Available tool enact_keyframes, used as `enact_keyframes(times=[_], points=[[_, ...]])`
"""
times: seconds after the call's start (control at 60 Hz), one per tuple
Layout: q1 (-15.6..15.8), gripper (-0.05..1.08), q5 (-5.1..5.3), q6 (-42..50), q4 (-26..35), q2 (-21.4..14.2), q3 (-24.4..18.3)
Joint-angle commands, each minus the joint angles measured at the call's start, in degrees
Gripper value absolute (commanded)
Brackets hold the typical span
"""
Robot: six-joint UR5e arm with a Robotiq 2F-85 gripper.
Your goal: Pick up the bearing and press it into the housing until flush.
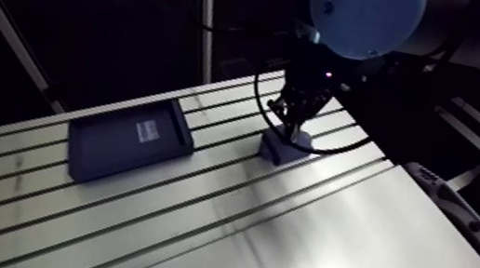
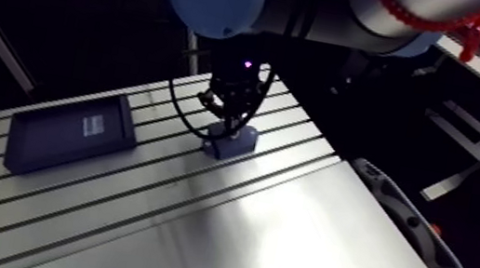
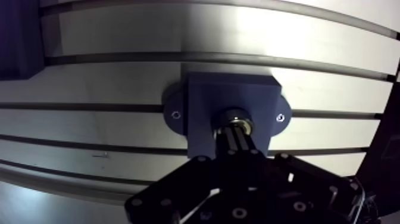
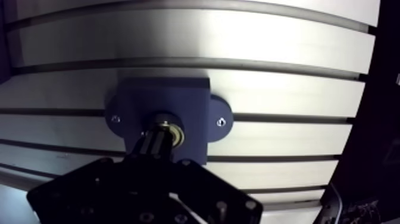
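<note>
gripper tips on the bearing, bearing in the housing bore

closest in the wrist view, the gripper [image 3: 235,133] has its two fingers [image 3: 228,143] drawn together into one narrow column, with only a thin line between them. the tips come down on the near part of the bearing [image 3: 243,119], a bright metal ring sitting in the round bore of the housing [image 3: 205,98]. the fingers pinch nothing between them that can be seen; they touch the ring from above, and the tips hide the part of it under them. whether the ring is level with the housing's top face cannot be told.

the housing is a blue-violet block with a rounded ear on each side, each ear with a small screw in it. it stands on the slotted aluminium table [image 3: 119,42], across one of the slots.

farther off, in the arm view, a dark shallow tray [image 1: 129,140] with a pale label inside lies flat on the same table, well apart from the housing, with bare slotted surface between them.
</note>
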Motion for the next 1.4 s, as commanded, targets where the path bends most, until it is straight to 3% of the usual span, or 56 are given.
enact_keyframes(times=[0.017, 1.4], points=[[0.0, 1.07, 0.02, -0.02, -0.29, 0.24, -0.05], [-0.08, 1.07, 0.11, -1.33, -2.09, 0.07, 0.74]])
